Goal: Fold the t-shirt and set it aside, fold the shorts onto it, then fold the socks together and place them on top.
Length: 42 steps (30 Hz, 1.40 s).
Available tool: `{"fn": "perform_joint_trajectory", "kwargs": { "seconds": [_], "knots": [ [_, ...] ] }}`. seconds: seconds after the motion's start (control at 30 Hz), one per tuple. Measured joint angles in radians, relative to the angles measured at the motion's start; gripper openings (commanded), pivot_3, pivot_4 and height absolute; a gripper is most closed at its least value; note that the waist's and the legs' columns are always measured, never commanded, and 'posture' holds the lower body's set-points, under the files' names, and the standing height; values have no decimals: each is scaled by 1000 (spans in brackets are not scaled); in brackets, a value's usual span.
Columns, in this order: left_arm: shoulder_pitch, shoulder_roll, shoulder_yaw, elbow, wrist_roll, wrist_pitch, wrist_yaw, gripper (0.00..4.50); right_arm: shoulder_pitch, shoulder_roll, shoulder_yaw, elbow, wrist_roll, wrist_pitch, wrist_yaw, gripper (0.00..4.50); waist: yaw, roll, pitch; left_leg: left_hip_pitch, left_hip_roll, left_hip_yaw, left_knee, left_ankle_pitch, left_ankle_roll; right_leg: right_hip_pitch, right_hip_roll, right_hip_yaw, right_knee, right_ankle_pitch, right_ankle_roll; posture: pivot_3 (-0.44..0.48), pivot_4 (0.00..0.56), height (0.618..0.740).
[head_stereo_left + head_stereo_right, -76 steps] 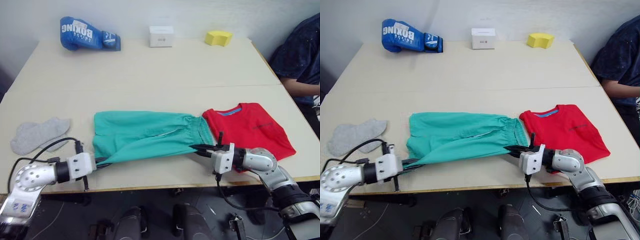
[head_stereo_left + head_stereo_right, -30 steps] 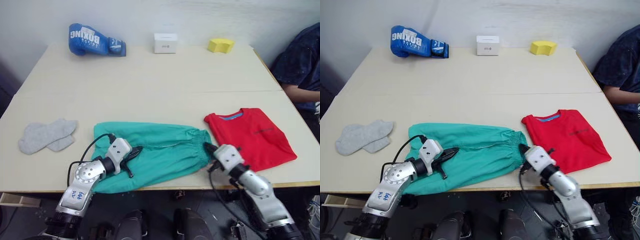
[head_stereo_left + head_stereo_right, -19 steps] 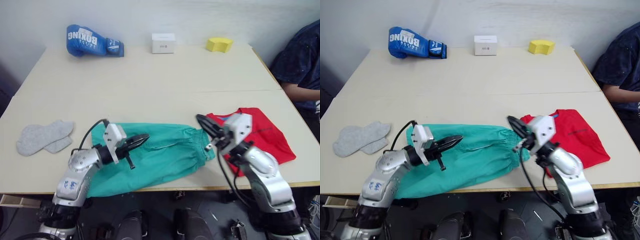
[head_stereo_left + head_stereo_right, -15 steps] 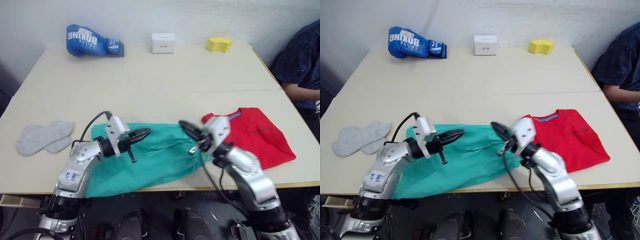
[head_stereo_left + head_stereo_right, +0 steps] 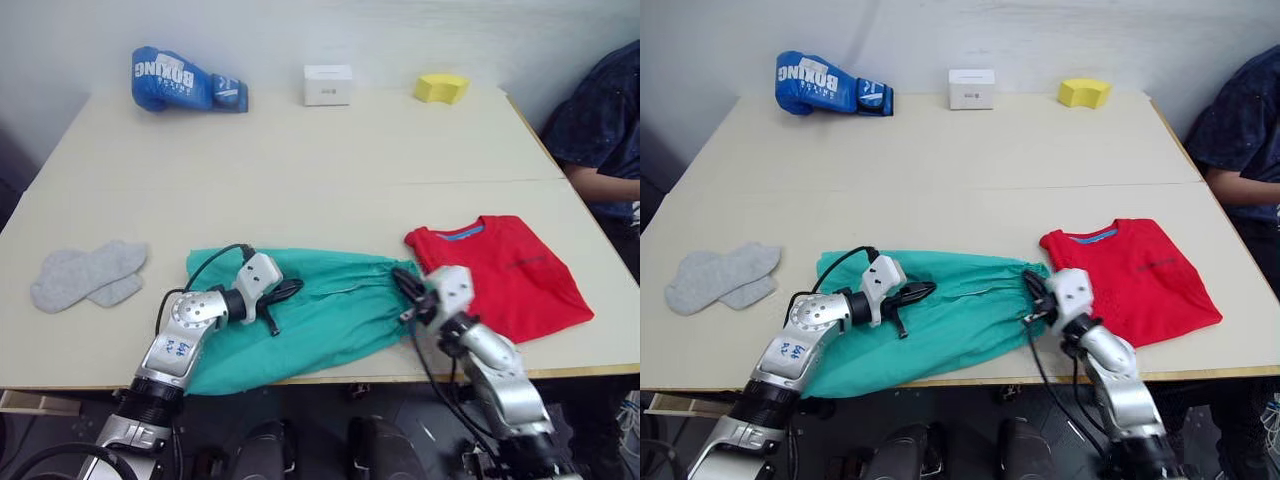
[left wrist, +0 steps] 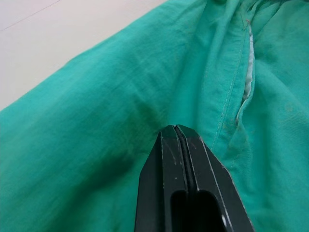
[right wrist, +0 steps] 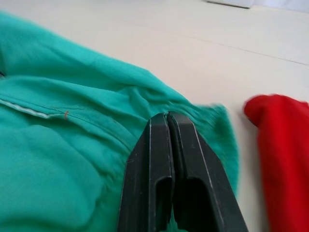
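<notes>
On the near half of the table [image 5: 330, 150], the head views showed the shorts [image 5: 330, 310] lying flat and lengthwise, waistband toward the folded t-shirt [image 5: 510, 270], which sat just beside them on the robot's right. The socks [image 5: 88, 274] lay together at the near left. The left gripper [image 5: 287, 291] rested over the middle of the shorts, and the right gripper [image 5: 1030, 293] sat at the gathered waistband end. A boxing glove [image 5: 180, 80], a white box [image 5: 327, 84] and a yellow sponge [image 5: 443, 87] stood along the far edge (none of them part of the job).

Along the left wrist view, the left gripper's fingers [image 6: 166, 159] were pressed together with no cloth between them, tips over the teal fabric near a stitched seam.

From the right wrist view, the right gripper's fingers [image 7: 159, 145] were likewise closed on nothing, tips just over the waistband ruffle, with the red shirt close beside.

By the look of it, the shorts were light, thin and limp; they would sag and crease wherever unsupported. The thicker elastic waistband and the hem corners seemed the surest places to pinch.
</notes>
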Motion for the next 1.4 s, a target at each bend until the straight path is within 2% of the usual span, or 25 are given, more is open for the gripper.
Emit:
{"fn": "perform_joint_trajectory", "kwargs": {
  "seconds": [0.07, 0.17, 0.27, 0.4, 0.47, 0.57, 0.8, 0.93, 1.13, 1.4],
  "knots": [
    [4, -2, 3, 0, -3, -15, -14, 0, 42, -19, -42, -108, 100, 78, 8, 643, -6, 0, 0, 0, 1, 0, 0, 0, 0, 0, 0, 0, 1, 0, 0, 0, 150, 740],
    [3, -10, 6, -3, -28, -62, -65, 0, 127, -63, -131, -281, 290, 243, -31, 1625, -3, 0, 0, 0, 1, -2, 0, 0, -1, 0, 0, -1, 1, -1, -2, 0, 150, 740],
    [-25, -32, 5, -11, -68, -92, -125, 0, 246, -143, -220, -411, 637, 453, -155, 2659, 4, 0, 0, 0, 1, -3, 0, 0, 0, 1, 0, -1, 0, -1, -3, 0, 150, 740],
    [-63, -38, -10, -12, -81, -109, -179, 0, 446, -329, -319, -502, 1196, 602, -383, 3981, 18, 0, 1, 1, 0, -3, 0, -1, 2, 3, 0, -2, -3, -2, -3, 0, 150, 740],
    [-66, -44, -32, -8, -77, -112, -193, 0, 496, -360, -345, -516, 1327, 612, -455, 4460, 18, -1, 1, 1, 1, -2, 0, -1, 2, 3, 1, -2, -4, -1, -3, 0, 150, 740],
    [-66, -52, -57, 18, -57, -125, -199, 0, 486, -361, -322, -517, 1407, 606, -556, 4460, 18, -1, 1, 1, 1, -2, 0, -1, 2, 4, 1, -2, -6, -1, -2, 0, 150, 740],
    [-56, -54, -74, 115, 9, -174, -179, 0, 356, -255, -132, -446, 1433, 583, -770, 4460, 20, -1, 1, -2, 1, -3, 0, -2, 4, 3, 1, -2, -7, -1, -1, 0, 150, 740],
    [-57, -53, -71, 122, 15, -186, -172, 0, 331, -233, -110, -429, 1485, 563, -882, 4460, 20, -1, 1, -2, 1, -3, 0, -3, 4, 3, 1, -2, -8, -1, -1, 0, 150, 740],
    [-57, -52, -66, 124, 15, -186, -172, 0, 313, -219, -99, -429, 1535, 545, -935, 4460, 20, -2, 0, -1, 1, -3, 0, -3, 4, 4, 1, -2, -8, -1, -1, 0, 150, 740],
    [-65, -56, -64, 136, 16, -168, -176, 0, 106, -11, 10, -282, 1525, 520, -980, 4460, -9, -3, -1, 1, 3, -3, -2, -3, 3, 4, 2, -2, -8, -1, -2, 0, 150, 740]
  ]
}}
